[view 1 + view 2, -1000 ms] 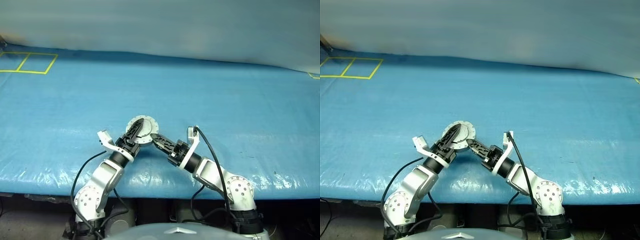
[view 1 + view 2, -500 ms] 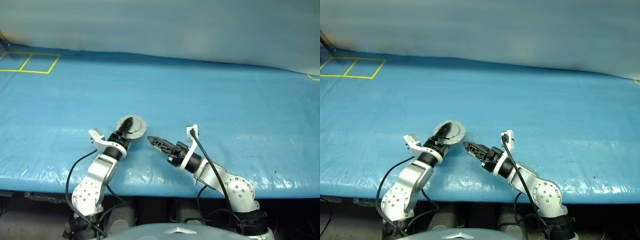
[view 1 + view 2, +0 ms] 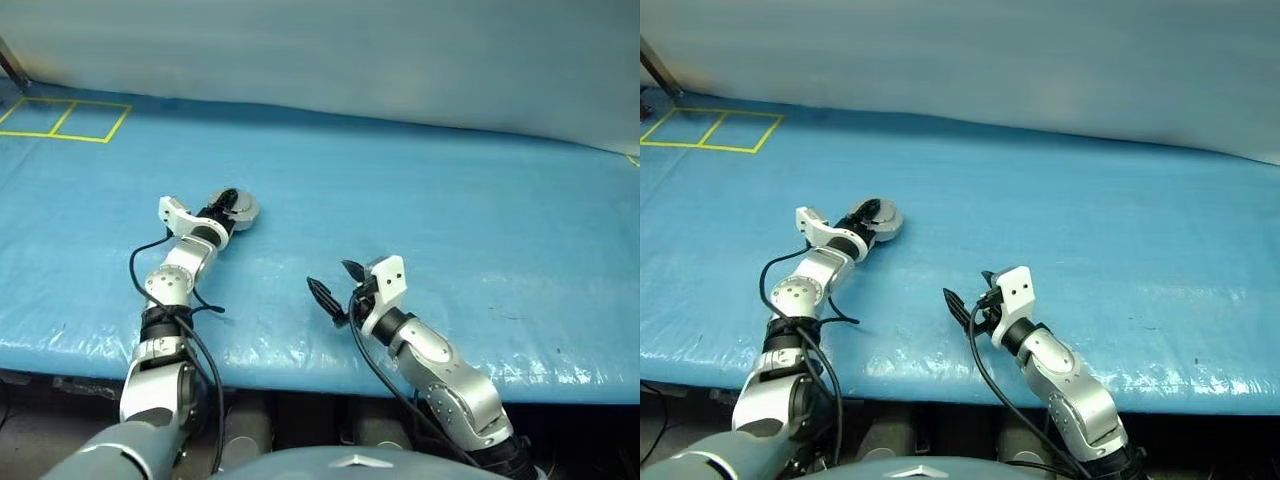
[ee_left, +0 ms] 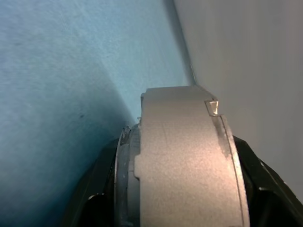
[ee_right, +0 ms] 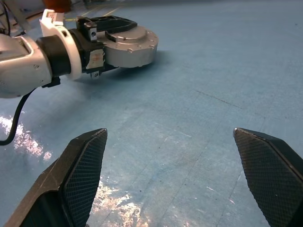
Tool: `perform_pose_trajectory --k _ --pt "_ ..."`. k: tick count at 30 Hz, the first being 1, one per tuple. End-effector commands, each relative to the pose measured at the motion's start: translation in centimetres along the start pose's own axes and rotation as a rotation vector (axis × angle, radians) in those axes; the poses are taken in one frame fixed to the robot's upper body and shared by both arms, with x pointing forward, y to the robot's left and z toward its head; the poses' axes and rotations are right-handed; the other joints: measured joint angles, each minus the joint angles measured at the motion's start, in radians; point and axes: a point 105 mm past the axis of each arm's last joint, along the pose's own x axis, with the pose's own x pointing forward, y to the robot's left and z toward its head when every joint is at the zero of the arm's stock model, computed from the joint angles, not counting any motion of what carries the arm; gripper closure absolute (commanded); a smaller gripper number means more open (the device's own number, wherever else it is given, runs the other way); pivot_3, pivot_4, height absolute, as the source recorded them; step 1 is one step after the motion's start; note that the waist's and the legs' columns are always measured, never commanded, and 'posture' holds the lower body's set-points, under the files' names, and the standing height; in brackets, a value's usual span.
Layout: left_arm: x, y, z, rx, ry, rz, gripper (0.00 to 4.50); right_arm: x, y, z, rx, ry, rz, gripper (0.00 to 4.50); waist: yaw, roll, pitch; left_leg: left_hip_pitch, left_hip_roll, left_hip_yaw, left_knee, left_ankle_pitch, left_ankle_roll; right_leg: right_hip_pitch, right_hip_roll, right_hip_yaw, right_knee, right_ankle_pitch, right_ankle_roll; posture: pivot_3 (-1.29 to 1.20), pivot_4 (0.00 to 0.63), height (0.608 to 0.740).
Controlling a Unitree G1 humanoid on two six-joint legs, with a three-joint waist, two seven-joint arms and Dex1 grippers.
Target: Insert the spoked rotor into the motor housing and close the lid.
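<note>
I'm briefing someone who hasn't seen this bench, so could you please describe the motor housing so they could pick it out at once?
Start from the blue-covered table and follow the left arm out to the left gripper. The motor housing is the squat round silver metal drum clamped flatwise between its black fingers. It is the one metal part there; the right gripper stands open with nothing in it.

the left claw (image 3: pixel 226 203) hides part of the motor housing (image 5: pixel 130 46).

Work surface (image 3: pixel 420 190) covered by a glossy blue sheet with creases and glare along its near edge. Yellow tape (image 3: pixel 62 120) marks two adjoining rectangles at the far left corner. The closed motor housing (image 5: pixel 130 46), a round silver unit, sits at the sheet's left-centre; whether it rests on the sheet cannot be told.
</note>
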Motion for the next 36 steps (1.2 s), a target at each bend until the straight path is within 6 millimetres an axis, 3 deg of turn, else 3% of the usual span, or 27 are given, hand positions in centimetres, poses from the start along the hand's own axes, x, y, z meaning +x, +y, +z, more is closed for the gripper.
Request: perform_pose_trajectory --k 1,8,14,15,22,26,31,36 --pt "1.3 -2.7 1.5 0.043 -0.049 -0.083 2.09 0.0 0.1 0.5 -0.028 -0.037 -0.007 0.0 -0.002 0.0 0.0 0.0 0.0 0.0 0.0 0.0 0.0 0.0 0.0 0.0 0.0 0.0 0.0 0.0 0.15 0.74" --pt "2.6 -1.5 1.3 0.104 -0.033 0.029 2.09 0.1 -0.4 -0.8 0.029 0.011 -0.057 0.0 -0.01 -0.001 0.0 0.0 0.001 0.001 0.0 0.0 0.0 0.0 0.0 0.0 0.001 0.0 0.0 0.0 0.15 0.74" --pt "1.5 0.7 0.6 0.123 0.05 0.075 0.12 -0.1 -0.4 -1.3 0.051 0.024 -0.071 0.0 -0.021 0.0 0.0 0.003 0.002 0.0 0.0 0.0 0.0 0.002 -0.001 0.0 0.003 0.0 0.0 0.0 0.15 0.74" --pt "1.0 1.4 0.6 0.125 0.069 0.084 0.02 -0.1 -0.3 -1.4 0.053 0.027 -0.07 0.0 -0.026 0.0 0.0 0.004 0.002 0.0 0.0 0.0 0.0 0.002 -0.002 0.0 0.003 0.0 0.0 0.0 0.15 0.74" --pt "-5.4 6.4 0.1 0.145 0.186 0.152 0.02 -0.3 0.5 -2.1 0.065 0.064 -0.027 0.0 -0.05 0.005 -0.004 0.015 0.005 0.005 -0.003 0.0 0.0 0.009 -0.006 0.003 0.005 -0.001 -0.001 0.0 0.15 0.74" --pt "-9.9 6.7 0.3 0.176 0.181 0.105 0.02 -0.4 0.7 -2.4 0.072 0.089 -0.005 0.0 -0.052 0.009 -0.008 0.023 0.007 0.005 -0.004 -0.004 0.002 0.014 -0.009 0.003 0.005 -0.004 -0.007 0.0 0.15 0.74" --pt "-14.8 5.6 -0.5 0.528 0.214 0.04 0.02 -0.6 0.3 -2.5 0.071 0.09 -0.022 0.0 -0.048 0.011 -0.009 0.024 0.008 0.005 -0.005 -0.006 -0.006 0.009 -0.013 0.003 0.006 -0.006 -0.013 0.0 0.15 0.74" --pt "-17.3 4.4 -2.2 0.969 0.163 -0.042 0.02 -0.9 -0.2 -2.0 -0.011 0.047 -0.038 0.0 -0.038 0.012 -0.009 0.018 0.008 0.005 -0.006 -0.006 -0.007 0.002 -0.016 0.003 0.006 -0.005 -0.015 0.0 0.15 0.74"
